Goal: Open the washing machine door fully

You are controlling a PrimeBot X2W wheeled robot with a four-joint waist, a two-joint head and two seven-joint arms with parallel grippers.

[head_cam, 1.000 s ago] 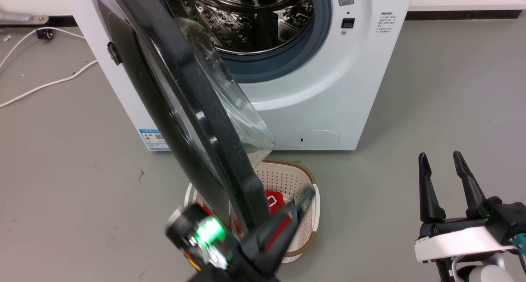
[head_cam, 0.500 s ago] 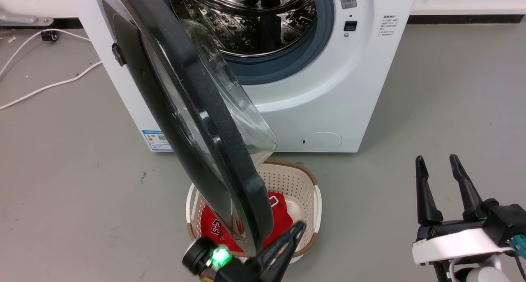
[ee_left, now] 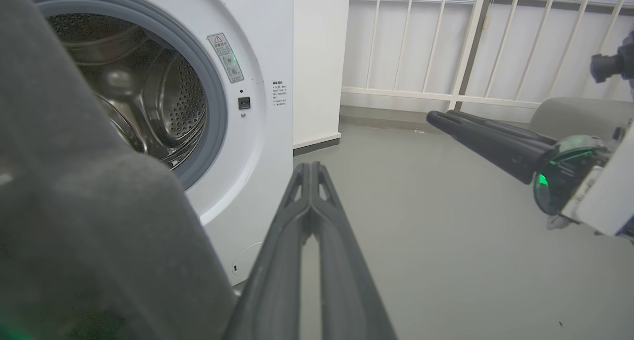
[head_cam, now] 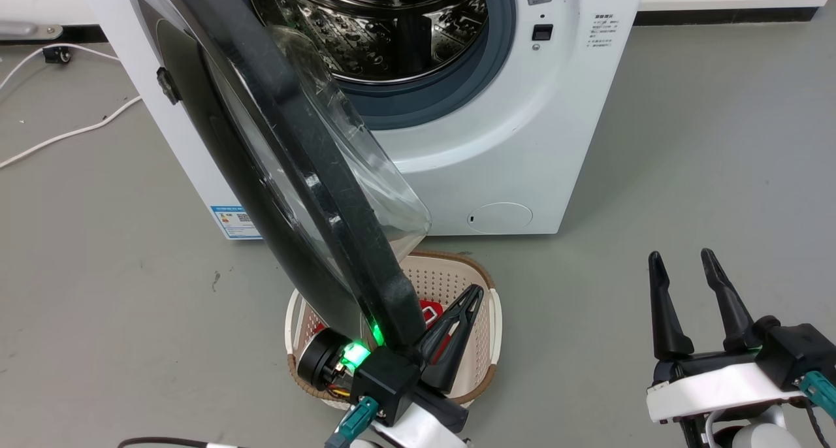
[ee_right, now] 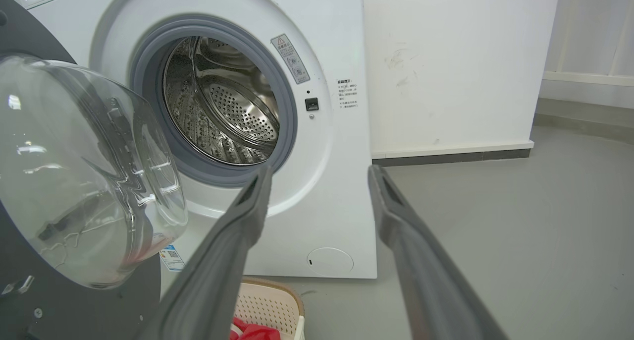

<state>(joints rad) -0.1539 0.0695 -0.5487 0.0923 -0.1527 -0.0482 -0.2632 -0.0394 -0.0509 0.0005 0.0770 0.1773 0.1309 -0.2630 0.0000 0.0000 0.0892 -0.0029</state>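
The white washing machine (head_cam: 516, 154) stands on the grey floor with its steel drum exposed. Its black door (head_cam: 294, 128) is swung out on the machine's left side, edge-on in the head view, with its lower end above a cream basket (head_cam: 450, 281) holding red cloth (head_cam: 431, 312). The right gripper (head_cam: 681, 255) hangs well to the right, its fingers spread and empty. The left gripper (head_cam: 475, 294) sits just beside the door's lower rim, its fingers pressed together.
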